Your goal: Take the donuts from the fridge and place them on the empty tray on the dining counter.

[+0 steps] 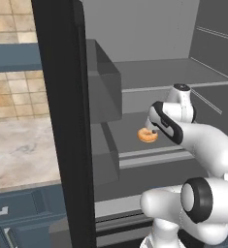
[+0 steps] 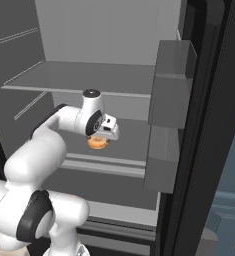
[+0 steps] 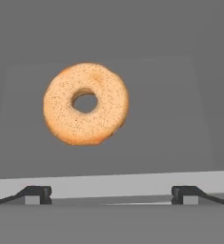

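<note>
The fridge (image 1: 154, 72) stands open, showing its grey shelves (image 2: 89, 77). An orange-tan donut (image 3: 86, 103) lies flat on the middle shelf, also seen as the donut (image 1: 147, 136) and the donut (image 2: 97, 143). My gripper (image 3: 111, 194) hangs just above the donut, pointing down at it, open, with nothing between its fingertips (image 3: 37, 194). From the base cameras, the hand (image 2: 105, 131) covers part of the donut. The tray and the dining counter are out of view.
The black fridge door (image 1: 62, 121) stands open on the left with grey door bins (image 1: 103, 82). Another binned door (image 2: 171, 82) is on the right. An upper shelf sits above the arm. A marble-topped blue cabinet (image 1: 18, 150) lies left of the door.
</note>
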